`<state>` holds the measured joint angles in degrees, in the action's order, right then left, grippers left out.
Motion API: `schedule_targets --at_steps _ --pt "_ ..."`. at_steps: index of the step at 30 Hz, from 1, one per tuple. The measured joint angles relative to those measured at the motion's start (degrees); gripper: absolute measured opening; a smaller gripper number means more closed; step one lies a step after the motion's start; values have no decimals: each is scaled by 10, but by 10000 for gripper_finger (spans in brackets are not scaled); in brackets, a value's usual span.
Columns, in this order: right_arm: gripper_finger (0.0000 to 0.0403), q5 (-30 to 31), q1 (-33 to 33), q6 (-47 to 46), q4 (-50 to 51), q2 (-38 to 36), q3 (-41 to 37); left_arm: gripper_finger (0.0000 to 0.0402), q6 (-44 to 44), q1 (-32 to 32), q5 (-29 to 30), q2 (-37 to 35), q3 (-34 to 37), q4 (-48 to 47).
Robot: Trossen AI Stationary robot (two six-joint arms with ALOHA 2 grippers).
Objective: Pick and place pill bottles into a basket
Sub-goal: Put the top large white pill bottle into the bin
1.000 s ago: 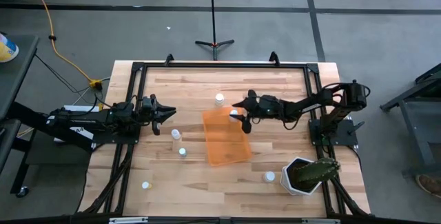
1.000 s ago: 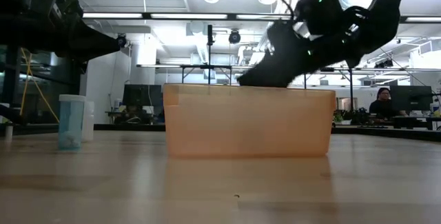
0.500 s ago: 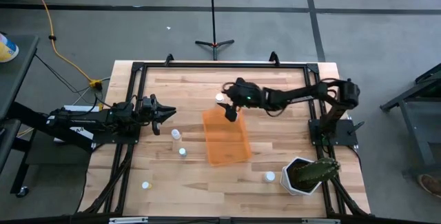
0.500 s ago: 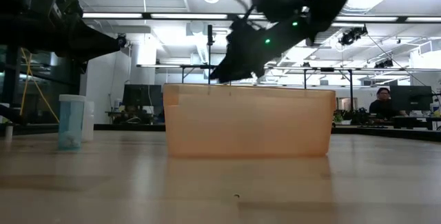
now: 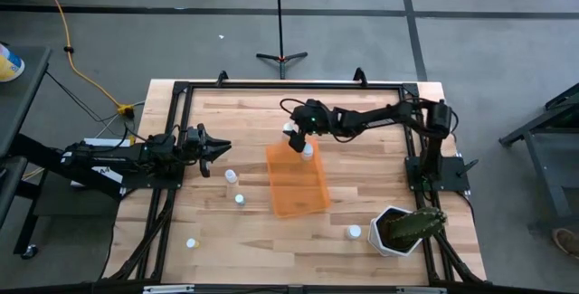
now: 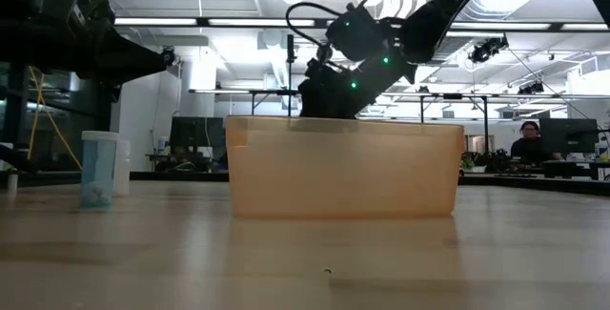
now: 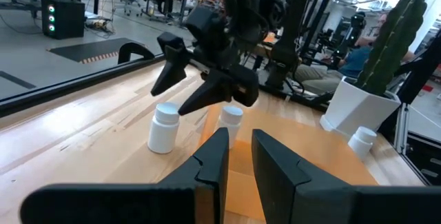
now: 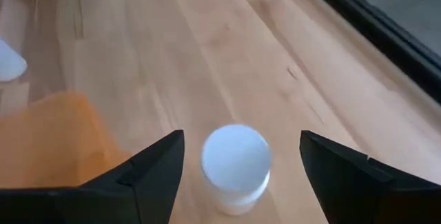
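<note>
The orange basket (image 5: 297,181) lies mid-table; it also shows in the low view (image 6: 343,169). One white pill bottle (image 5: 308,152) stands inside it at its far end. Another bottle (image 5: 288,128) stands on the table just beyond the basket's far edge. My right gripper (image 5: 293,139) is open above that bottle, and in the right wrist view (image 8: 241,136) its fingers stand on either side of the cap (image 8: 234,156) without touching. My left gripper (image 5: 220,147) waits at the table's left, slightly open and empty. Two bottles (image 5: 231,177) (image 5: 239,200) stand left of the basket.
A white pot with a green plant (image 5: 398,231) stands at the near right corner, with a bottle (image 5: 353,232) beside it. Another bottle (image 5: 191,243) stands near the front left. A black frame (image 5: 181,90) borders the table.
My right gripper has moved from over the basket's far right part toward the table's left and far edge. It now hangs over the bottle just beyond the basket's far edge. The left arm has kept still.
</note>
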<state>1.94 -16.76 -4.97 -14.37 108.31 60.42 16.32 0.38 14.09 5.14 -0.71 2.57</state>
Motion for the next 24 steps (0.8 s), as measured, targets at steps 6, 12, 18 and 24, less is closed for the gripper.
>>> schedule_targets --at_steps 6,12,18,24 --pt "276 -27 -1 23 -4 17 0 101 0 0 0 0 0 0" --pt "274 -7 -2 25 -8 21 0 101 0 0 0 0 0 0" --pt "260 -9 -5 27 -6 21 0 101 0 0 0 0 0 0" --pt "231 -23 -5 33 -5 21 0 101 0 0 0 0 0 0"
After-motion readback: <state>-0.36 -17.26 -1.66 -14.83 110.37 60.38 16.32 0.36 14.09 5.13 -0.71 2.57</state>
